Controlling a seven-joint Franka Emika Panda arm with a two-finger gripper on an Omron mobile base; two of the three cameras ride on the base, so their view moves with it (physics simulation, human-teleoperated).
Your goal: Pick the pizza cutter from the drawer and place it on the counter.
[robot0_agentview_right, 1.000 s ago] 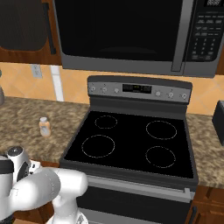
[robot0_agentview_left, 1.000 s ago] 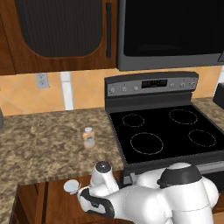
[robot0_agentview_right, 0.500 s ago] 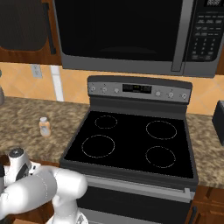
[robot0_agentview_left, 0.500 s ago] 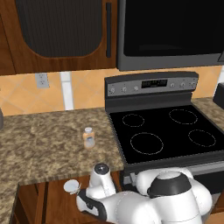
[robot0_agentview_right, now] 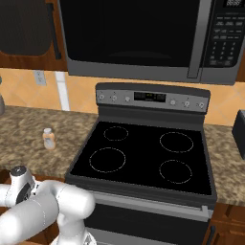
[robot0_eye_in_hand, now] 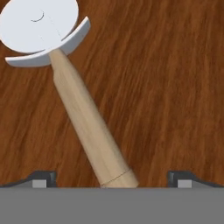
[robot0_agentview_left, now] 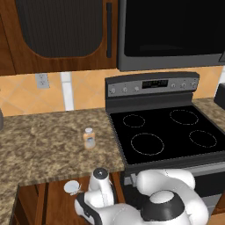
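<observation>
Left base cam: behind arm to its left, high, looking fwd and down over the counter and stove, with the open drawer low in frame.

Right base cam: behind arm to its right, same fwd-down aim, stove centred, counter off to the left side.

Shared by both: stove, counter, small bottle, wall cabinets, and part of the arm at bottom.

Hand cam: v. close, looking straight down into drawer floor along the gripper, fingertips at bottom edge. Cutter runs diagonally, wheel top left, handle end between the tips. Left base cam also catches the wheel in the drawer.
</observation>
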